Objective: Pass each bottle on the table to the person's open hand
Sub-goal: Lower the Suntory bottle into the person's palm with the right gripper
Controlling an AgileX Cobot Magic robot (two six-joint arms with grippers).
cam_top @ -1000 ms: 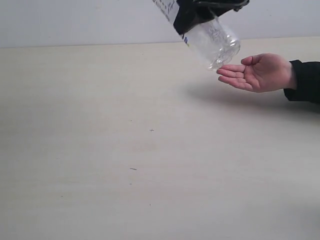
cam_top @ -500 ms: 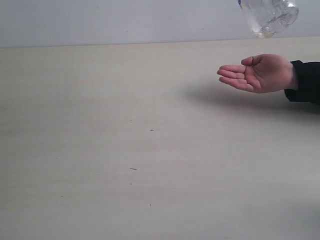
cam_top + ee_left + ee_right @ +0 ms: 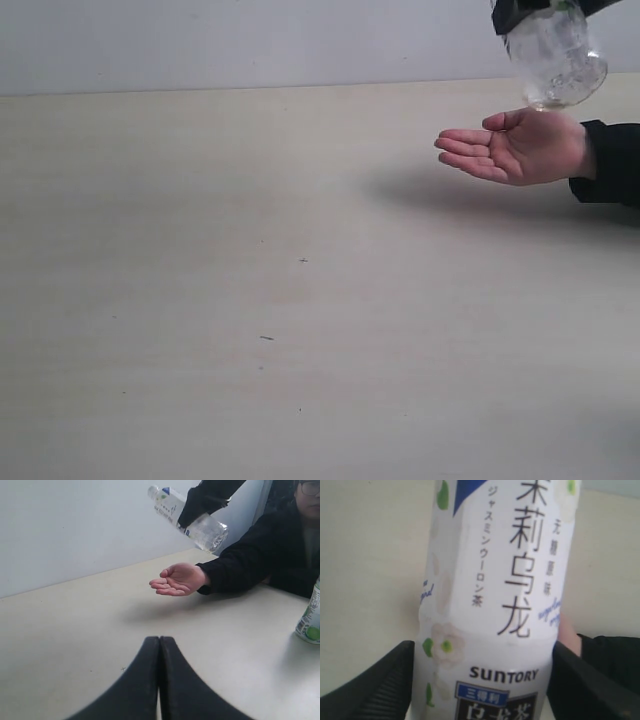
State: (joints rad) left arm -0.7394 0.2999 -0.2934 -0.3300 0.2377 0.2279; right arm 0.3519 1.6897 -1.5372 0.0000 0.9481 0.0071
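Bottle (image 3: pixel 555 60), clear plastic, in right claw (image 3: pixel 480 680) above cupped hand (image 3: pixel 520 147).

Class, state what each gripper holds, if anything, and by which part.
The right gripper clamps a white-labelled bottle around its labelled middle, base above the person's open hand. The left gripper is shut, holding nothing.

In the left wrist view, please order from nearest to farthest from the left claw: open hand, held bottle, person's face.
1. held bottle, raised above the hand.
2. open hand, low over the table just beyond the bottle.
3. person's face, farthest back, past the bottle.
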